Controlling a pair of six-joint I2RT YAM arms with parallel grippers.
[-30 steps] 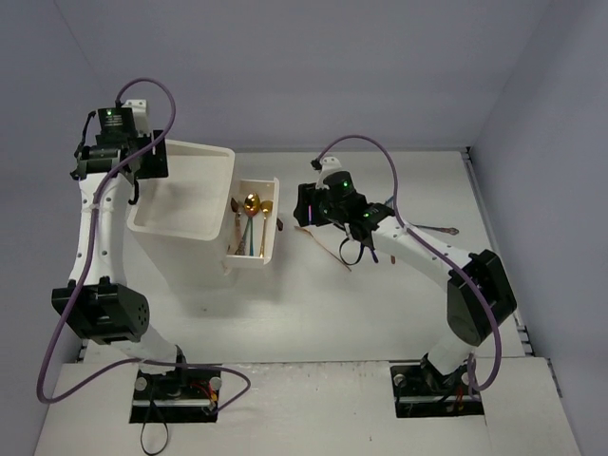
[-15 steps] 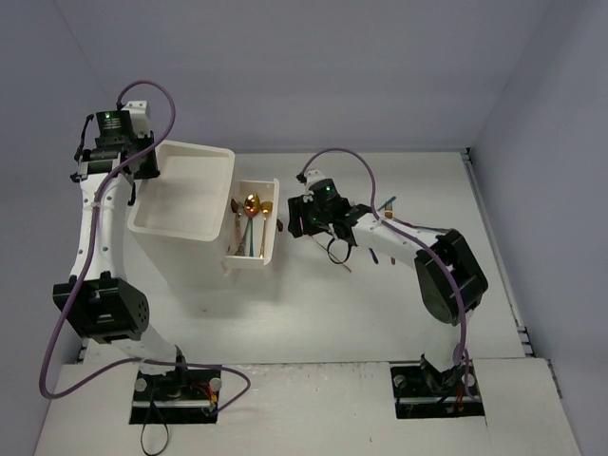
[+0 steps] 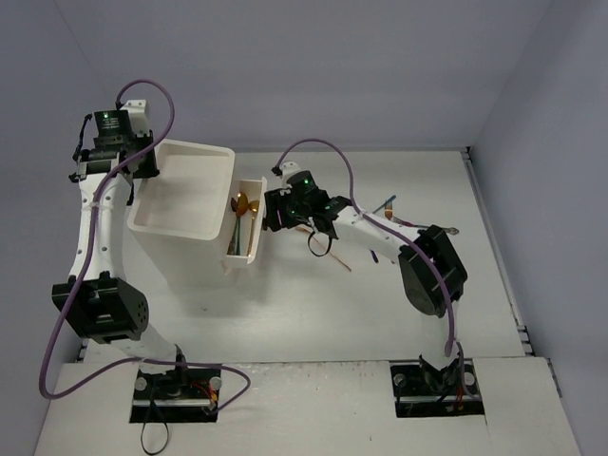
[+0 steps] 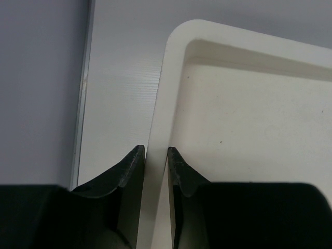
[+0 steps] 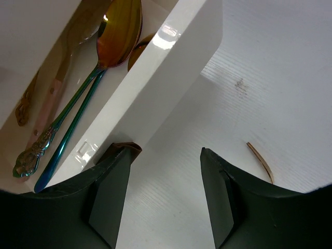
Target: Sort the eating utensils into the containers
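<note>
The white drawer unit (image 3: 180,195) stands at the left, and my left gripper (image 4: 155,150) is shut on its top rim (image 4: 161,93). One drawer (image 3: 255,220) sticks out to the right. In it lie a gold spoon (image 5: 118,28) and iridescent spoons (image 5: 67,122). My right gripper (image 5: 168,151) is open at the drawer's front wall (image 5: 155,83), its left finger against the small brown handle (image 5: 126,149). More utensils lie on the table: a gold one (image 3: 334,253), a bluish one (image 3: 388,206) and one far right (image 3: 439,229).
Grey walls close the table at the back and on both sides. The right arm stretches across the table's middle from its base (image 3: 437,380). A thin gold utensil tip (image 5: 261,161) lies just right of my right gripper.
The left gripper has shut on the unit's rim. The right gripper has moved left against the drawer front, and the drawer has slid partly into the unit.
</note>
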